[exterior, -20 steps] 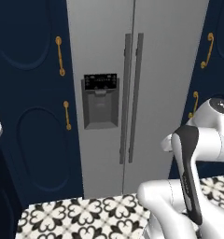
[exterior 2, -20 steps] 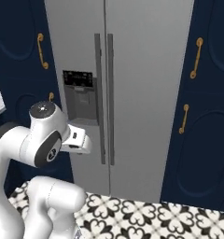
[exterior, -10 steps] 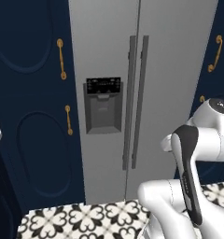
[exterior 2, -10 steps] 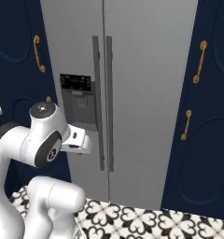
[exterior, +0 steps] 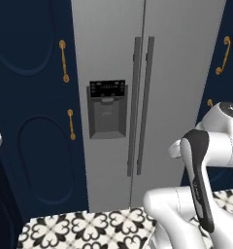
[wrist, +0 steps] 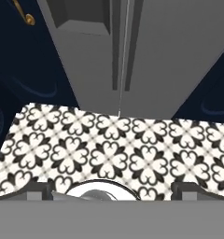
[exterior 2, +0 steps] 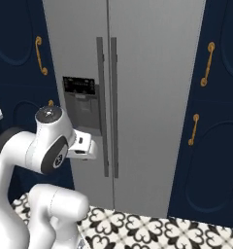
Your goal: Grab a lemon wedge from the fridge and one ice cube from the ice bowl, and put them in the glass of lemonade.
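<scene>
My base has driven nearer the fridge (exterior: 138, 97), so both base views have shifted and it now looms larger. In the left base view the dispenser panel (exterior: 107, 109) and the door handles (exterior: 141, 104) sit further right and bigger than a second ago, and less of the patterned floor (exterior: 89, 228) shows below. In the right base view the fridge's handles have stayed at about the same spot, and the gold cabinet handles (exterior 2: 207, 63) have moved slightly outward. My arm's pose looks unchanged against the cameras

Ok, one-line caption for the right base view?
White arm folded before the closed tall grey steel two-door fridge, flanked by navy cabinets with gold handles.
</scene>
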